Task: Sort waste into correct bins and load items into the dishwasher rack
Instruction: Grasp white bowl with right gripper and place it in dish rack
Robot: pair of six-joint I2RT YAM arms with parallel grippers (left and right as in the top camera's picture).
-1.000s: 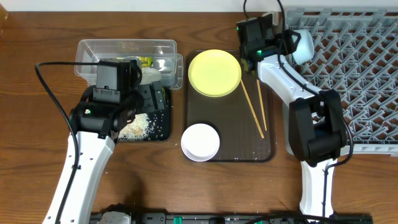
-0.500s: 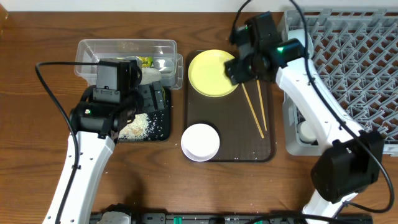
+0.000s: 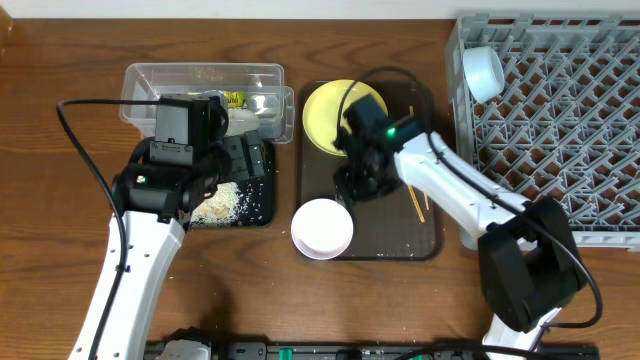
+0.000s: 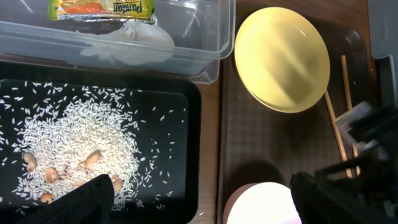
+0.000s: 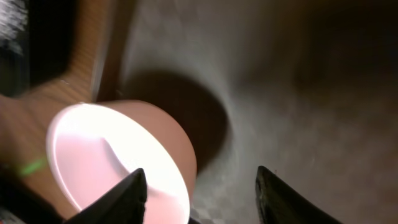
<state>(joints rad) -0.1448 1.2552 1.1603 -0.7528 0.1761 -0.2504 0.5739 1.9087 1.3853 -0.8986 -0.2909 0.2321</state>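
Observation:
The white bowl (image 3: pixel 322 228) stands at the front edge of the brown serving tray (image 3: pixel 425 240). My right gripper (image 3: pixel 355 185) hangs open just behind it; in the right wrist view the open fingers (image 5: pixel 199 199) straddle the white bowl's (image 5: pixel 118 162) near rim. The yellow plate (image 3: pixel 330 110) is partly hidden by the right arm. The chopsticks (image 3: pixel 418 200) lie on the tray. A light blue bowl (image 3: pixel 483 70) lies in the grey rack (image 3: pixel 560 120). My left gripper (image 4: pixel 205 208) is open and empty over the black tray (image 3: pixel 255 200) with rice (image 3: pixel 220 203). The white cup is hidden.
The clear tub (image 3: pixel 200 75) behind the black tray holds the green-and-yellow wrapper (image 3: pixel 233 98) and the crumpled paper (image 3: pixel 258 105). The rack's left wall stands close to the right of the brown tray. Bare wooden table lies in front.
My right arm has swung from the rack's far-left corner leftward and down to the white bowl on the brown tray. The light blue bowl stays in the rack. The left arm has not moved.

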